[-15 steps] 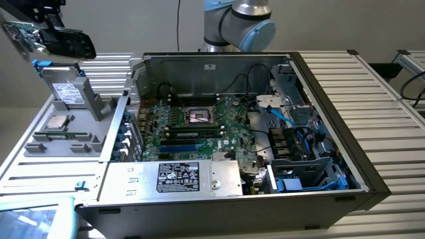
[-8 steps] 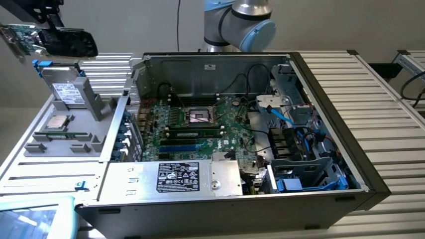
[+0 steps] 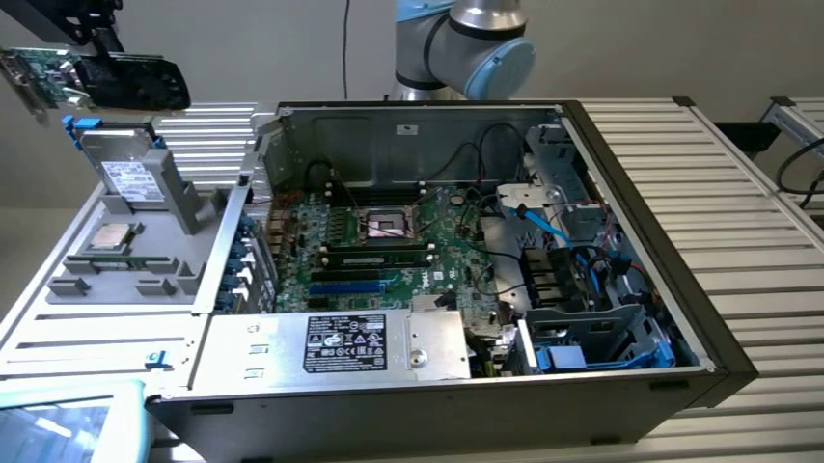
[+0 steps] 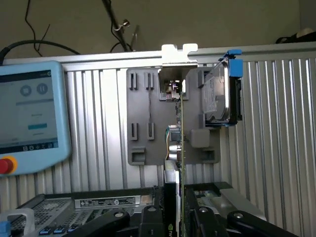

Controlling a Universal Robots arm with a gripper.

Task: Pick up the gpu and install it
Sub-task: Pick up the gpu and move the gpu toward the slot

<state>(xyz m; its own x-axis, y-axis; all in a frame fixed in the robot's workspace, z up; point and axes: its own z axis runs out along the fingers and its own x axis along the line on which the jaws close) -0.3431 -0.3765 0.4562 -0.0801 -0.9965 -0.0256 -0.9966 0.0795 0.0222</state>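
The ribbed metal bench [image 3: 759, 193] carries an open computer case [image 3: 386, 145] at its middle, with the arm [image 3: 464, 43] rising behind it. Inside the case lies the green motherboard [image 3: 386, 260], and a silver power supply [image 3: 347, 342] with a black label sits at the near edge. On the exterior view's left, just beside the case, stands a grey holder [image 3: 129, 280], and a silver drive [image 3: 129, 178] with a white label stands upright in it. A pendant [image 3: 58, 424] with a pale blue frame lies at the near corner on the exterior view's left. The gpu [image 3: 123, 82] hangs in the air above the holder and the drive, well apart from the motherboard, touching neither. In the wrist view it shows edge-on, its silver bracket [image 4: 179, 54] at the far end. The pincer [image 4: 178, 219] pinches the gpu, with a black finger [image 4: 150, 217] on each side of the card near its fan block.
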